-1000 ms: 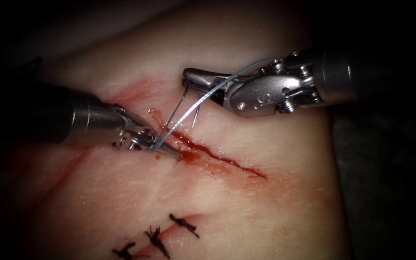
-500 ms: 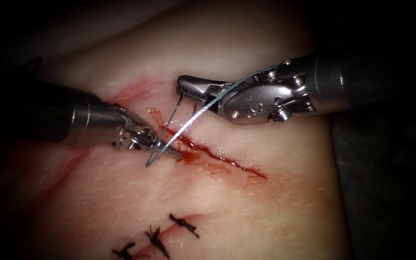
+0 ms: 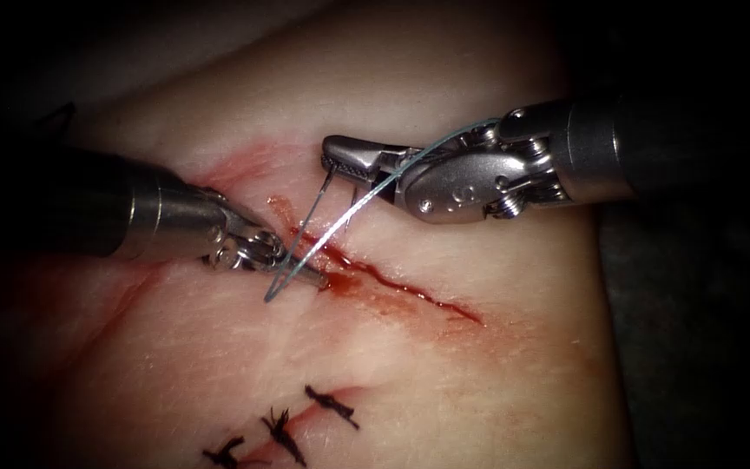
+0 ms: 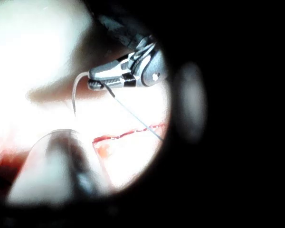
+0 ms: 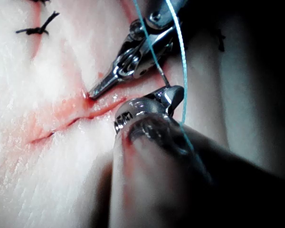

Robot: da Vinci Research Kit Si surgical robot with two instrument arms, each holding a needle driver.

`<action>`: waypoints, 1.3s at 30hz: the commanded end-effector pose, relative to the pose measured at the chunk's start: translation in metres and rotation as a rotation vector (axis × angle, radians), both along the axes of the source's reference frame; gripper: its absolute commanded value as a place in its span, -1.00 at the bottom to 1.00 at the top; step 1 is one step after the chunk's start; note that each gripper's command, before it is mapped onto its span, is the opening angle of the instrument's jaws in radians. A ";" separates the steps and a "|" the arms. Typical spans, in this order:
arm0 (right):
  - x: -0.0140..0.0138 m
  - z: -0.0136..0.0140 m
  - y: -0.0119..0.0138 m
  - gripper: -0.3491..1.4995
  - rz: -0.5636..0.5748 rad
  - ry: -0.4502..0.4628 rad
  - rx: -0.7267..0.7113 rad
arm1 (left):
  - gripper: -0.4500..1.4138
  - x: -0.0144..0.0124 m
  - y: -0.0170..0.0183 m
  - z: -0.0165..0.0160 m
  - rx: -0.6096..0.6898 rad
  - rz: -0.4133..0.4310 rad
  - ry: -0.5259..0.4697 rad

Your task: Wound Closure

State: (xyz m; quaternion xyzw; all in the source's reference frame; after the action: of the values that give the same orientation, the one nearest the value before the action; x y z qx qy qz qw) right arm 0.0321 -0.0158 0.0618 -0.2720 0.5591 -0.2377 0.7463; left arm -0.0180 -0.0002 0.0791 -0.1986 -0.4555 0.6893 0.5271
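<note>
My right end effector (image 3: 340, 163) is clamped on the needle (image 3: 321, 201) near its blunt end, the curve hanging free above the tissue (image 3: 444, 365); thread (image 3: 366, 193) drapes over it. My left end effector (image 3: 310, 276) rests closed, empty, at the cut (image 3: 392, 284). Risks: thread snagging my right wrist, needle twisting in this end grip.

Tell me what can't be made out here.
- Needle's free end: endoscope view, lost among thread strands below the right tool gripping its other end.
- What the left tool's shut tips pinch, if anything: endoscope view, red fluid at the cut hides it.
- Thread's upper end: endoscope view, runs behind the right tool's wrist.
</note>
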 end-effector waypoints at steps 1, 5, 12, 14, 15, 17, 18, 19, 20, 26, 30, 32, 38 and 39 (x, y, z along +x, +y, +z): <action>0.0008 0.0002 -0.0001 -1.00 0.000 0.001 0.000 | -0.91 -0.0005 -0.0003 0.0006 0.000 0.001 -0.001; 0.0008 0.0002 -0.0001 -1.00 -0.003 -0.007 0.002 | -0.91 -0.0005 -0.0003 0.0005 0.000 0.001 -0.001; 0.0006 0.0002 -0.0001 -1.00 -0.023 -0.026 0.009 | -0.91 -0.0005 -0.0002 0.0005 0.000 0.001 -0.001; 0.0006 0.0003 -0.0002 -1.00 -0.025 -0.027 0.003 | -0.91 -0.0005 -0.0002 0.0005 0.000 0.001 -0.001; 0.0006 0.0003 -0.0002 -1.00 -0.025 -0.027 0.003 | -0.91 -0.0005 -0.0002 0.0005 0.000 0.001 -0.001; 0.0006 0.0003 -0.0003 -1.00 -0.027 -0.028 -0.003 | -0.91 -0.0005 -0.0003 0.0005 0.000 0.001 -0.001; 0.0007 0.0002 -0.0004 -1.00 -0.031 -0.027 -0.009 | -0.91 -0.0005 -0.0003 0.0005 0.005 -0.002 0.001; 0.0007 0.0002 -0.0004 -1.00 -0.026 -0.030 -0.010 | -0.91 -0.0005 -0.0003 0.0005 0.005 -0.002 0.001; 0.0008 0.0002 -0.0004 -1.00 -0.021 -0.035 -0.010 | -0.91 -0.0005 -0.0003 0.0005 0.005 -0.002 0.001; 0.0009 -0.0003 -0.0002 -1.00 0.006 -0.021 -0.032 | -0.91 -0.0005 -0.0003 0.0005 0.005 -0.002 0.002; 0.0010 -0.0002 -0.0002 -1.00 0.020 -0.012 -0.037 | -0.91 -0.0005 -0.0003 0.0005 0.005 -0.003 0.002; 0.0010 -0.0003 -0.0002 -1.00 0.029 -0.006 -0.040 | -0.91 -0.0006 -0.0003 0.0005 0.009 -0.006 0.004; 0.0012 -0.0001 -0.0007 -1.00 0.032 0.002 -0.052 | -0.91 -0.0006 -0.0003 0.0005 0.013 -0.009 0.007; 0.0013 -0.0001 -0.0008 -1.00 0.033 0.002 -0.052 | -0.91 -0.0006 -0.0003 0.0005 0.013 -0.009 0.007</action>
State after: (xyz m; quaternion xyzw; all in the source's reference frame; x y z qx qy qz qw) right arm 0.0325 -0.0166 0.0615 -0.2996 0.5485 -0.2376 0.7436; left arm -0.0181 -0.0002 0.0791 -0.1950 -0.4571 0.6845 0.5333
